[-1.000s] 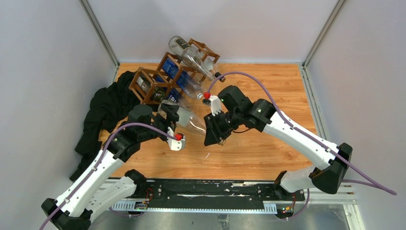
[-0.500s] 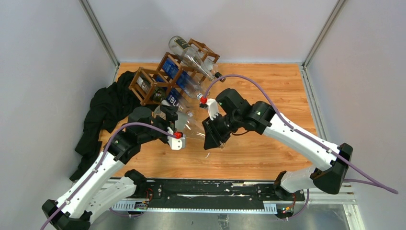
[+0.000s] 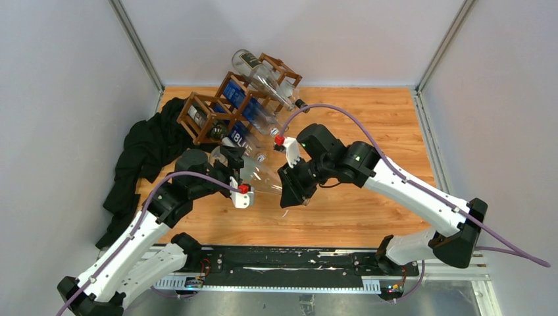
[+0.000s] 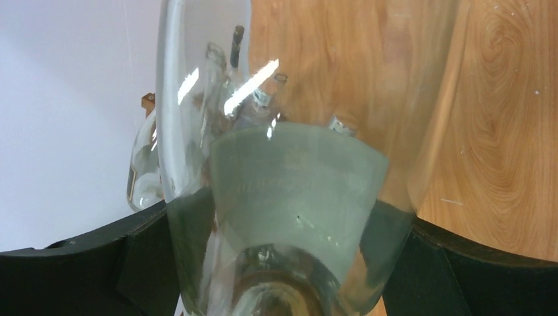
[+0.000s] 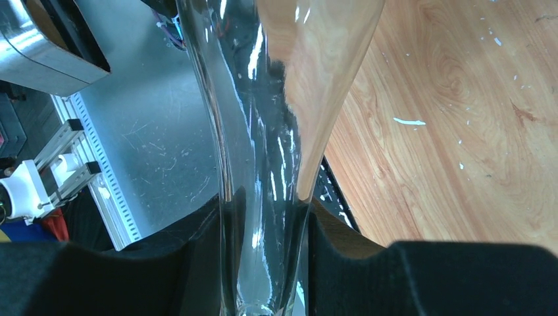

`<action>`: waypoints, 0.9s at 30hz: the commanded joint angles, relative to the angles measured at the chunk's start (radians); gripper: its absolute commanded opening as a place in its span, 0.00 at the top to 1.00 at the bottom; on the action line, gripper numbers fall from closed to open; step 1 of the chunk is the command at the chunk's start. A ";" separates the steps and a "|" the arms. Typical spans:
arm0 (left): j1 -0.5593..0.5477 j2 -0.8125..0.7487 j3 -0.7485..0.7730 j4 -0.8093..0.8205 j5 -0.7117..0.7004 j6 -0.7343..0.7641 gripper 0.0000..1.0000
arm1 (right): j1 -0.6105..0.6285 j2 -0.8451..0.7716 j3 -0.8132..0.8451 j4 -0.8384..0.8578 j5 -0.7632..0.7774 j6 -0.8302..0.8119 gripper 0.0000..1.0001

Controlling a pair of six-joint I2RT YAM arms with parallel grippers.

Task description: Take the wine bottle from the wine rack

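A clear glass wine bottle hangs above the wooden floor just in front of the dark brown wine rack, clear of its cells. My left gripper is wide open around the bottle's wide body, with a black finger on each side. My right gripper is shut on the bottle's narrow neck, pinched between black pads. The rack stands tilted at the back left.
Other bottles stay in the rack: blue-labelled ones, a clear one with a dark cap on top, and a dark one at the left. A black cloth lies left of the rack. Walls close three sides.
My right gripper has shifted slightly toward the near edge with the neck. The bottle has drawn a little away from the rack, showing a blue label behind it.
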 commanded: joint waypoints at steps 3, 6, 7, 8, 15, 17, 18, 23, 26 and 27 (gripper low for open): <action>-0.004 0.034 0.019 0.103 -0.023 0.090 0.37 | 0.058 -0.085 0.015 0.139 -0.144 -0.103 0.99; -0.003 0.017 -0.022 0.259 -0.049 0.077 0.74 | 0.056 -0.090 0.014 0.137 -0.084 -0.102 0.65; -0.004 0.013 -0.034 0.312 -0.059 0.064 0.83 | 0.056 -0.093 0.011 0.138 -0.061 -0.101 0.57; -0.004 0.009 -0.043 0.365 -0.070 0.049 0.89 | 0.057 -0.097 0.007 0.141 -0.041 -0.101 0.52; -0.003 0.001 -0.045 0.504 -0.127 -0.003 1.00 | 0.056 -0.129 -0.003 0.163 0.059 -0.096 0.22; -0.003 -0.008 -0.061 0.558 -0.137 -0.002 1.00 | 0.055 -0.138 0.002 0.161 0.085 -0.096 0.12; -0.003 -0.017 -0.070 0.584 -0.135 -0.003 1.00 | 0.055 -0.145 0.004 0.161 0.101 -0.095 0.09; -0.004 -0.061 -0.107 0.645 -0.092 0.021 1.00 | 0.052 -0.175 0.021 0.147 0.189 -0.099 0.04; -0.003 -0.086 -0.125 0.647 -0.076 0.029 1.00 | 0.049 -0.201 0.040 0.145 0.254 -0.105 0.02; -0.003 -0.092 -0.129 0.647 -0.077 0.025 1.00 | 0.049 -0.213 0.047 0.146 0.278 -0.107 0.02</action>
